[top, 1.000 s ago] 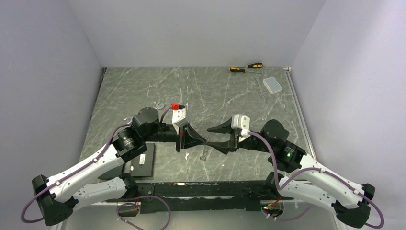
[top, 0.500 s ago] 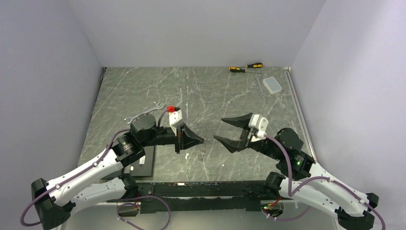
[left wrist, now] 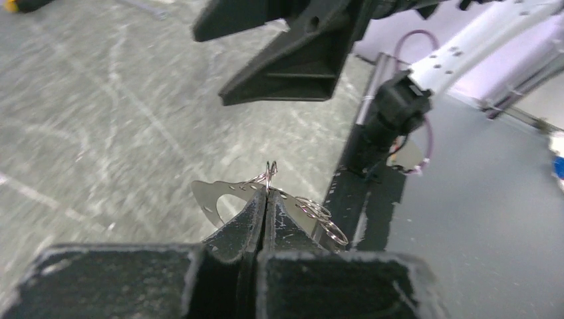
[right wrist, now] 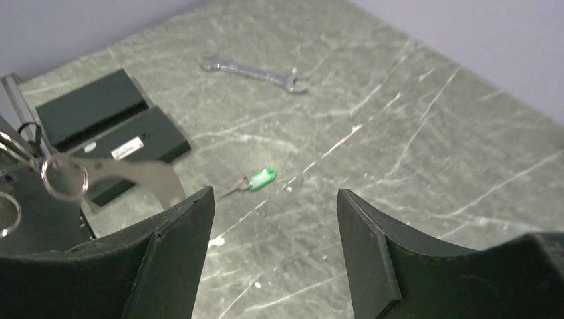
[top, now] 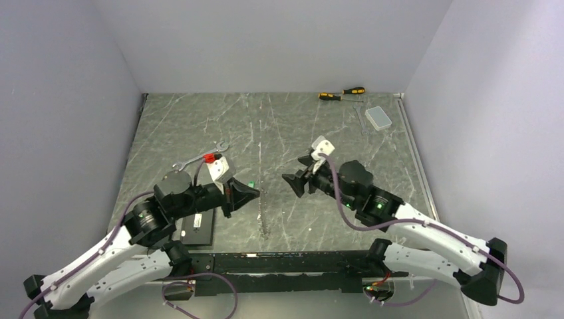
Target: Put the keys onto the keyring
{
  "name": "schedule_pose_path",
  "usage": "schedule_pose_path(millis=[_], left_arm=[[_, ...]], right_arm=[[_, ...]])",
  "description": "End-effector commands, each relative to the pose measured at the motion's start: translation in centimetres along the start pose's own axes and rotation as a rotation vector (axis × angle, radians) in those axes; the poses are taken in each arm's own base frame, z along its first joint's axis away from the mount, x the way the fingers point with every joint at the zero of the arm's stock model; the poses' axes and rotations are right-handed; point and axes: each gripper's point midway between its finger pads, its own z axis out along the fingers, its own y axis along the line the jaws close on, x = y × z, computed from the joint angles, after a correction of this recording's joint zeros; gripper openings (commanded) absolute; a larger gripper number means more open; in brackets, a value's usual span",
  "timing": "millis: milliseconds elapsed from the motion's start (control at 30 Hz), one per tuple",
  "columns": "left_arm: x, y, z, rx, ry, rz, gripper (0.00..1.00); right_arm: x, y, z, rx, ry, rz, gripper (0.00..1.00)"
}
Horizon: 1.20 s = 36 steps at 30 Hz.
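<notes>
Silver wire is what the left gripper [left wrist: 267,199] bites on. Its jaws are pressed tight together on one thin loop of the keyring [left wrist: 311,207], a cluster of split rings with a flat silver tab [left wrist: 214,197] hanging beside the fingertips. The right gripper [right wrist: 274,196] faces it with its jaws spread wide and nothing between them. Both grippers sit to the right of the wrench [top: 199,155] and nearer the arm bases than it is. Their tips point at each other across a gap.

The key [right wrist: 258,179], small with a bright green head, lies flat on the grey-green marble table [top: 199,119]. It is to the right of the wrench and a little nearer the bases, and it lies loose, touched by neither gripper. From above it sits just beside the left gripper's tips. From the right wrist it shows on the stone between the open fingers.

Two flat black boxes [right wrist: 100,106] lie side by side, nearer the bases than the wrench, partly under the left arm. Two yellow-and-black screwdrivers [top: 341,94] lie far to the right of the wrench at the back edge. A clear plastic box [top: 379,117] sits farther right again.
</notes>
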Motion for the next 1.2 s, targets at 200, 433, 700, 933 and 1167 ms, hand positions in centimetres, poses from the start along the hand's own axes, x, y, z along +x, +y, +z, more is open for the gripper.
schedule_pose_path(millis=[200,433,700,933,1167], left_arm=[[1.8,7.5,-4.4,-0.467,0.123,0.077,0.0],[2.9,10.6,-6.3,-0.653,0.217,0.128,0.0],[2.4,13.3,-10.0,-0.875,0.232,0.198,0.0],[3.5,14.2,-9.7,-0.896,0.269,0.193,0.0],[4.2,15.5,-9.2,-0.895,0.302,0.157,0.0]], right_arm=[[4.6,2.2,4.4,-0.062,0.194,0.069,0.68],[10.6,6.4,6.7,-0.369,0.27,-0.125,0.66],[15.2,8.5,9.7,-0.523,0.301,-0.208,0.6],[18.3,8.3,12.5,-0.527,0.298,-0.281,0.58],[20.0,8.1,14.1,-0.522,0.244,-0.349,0.51]])
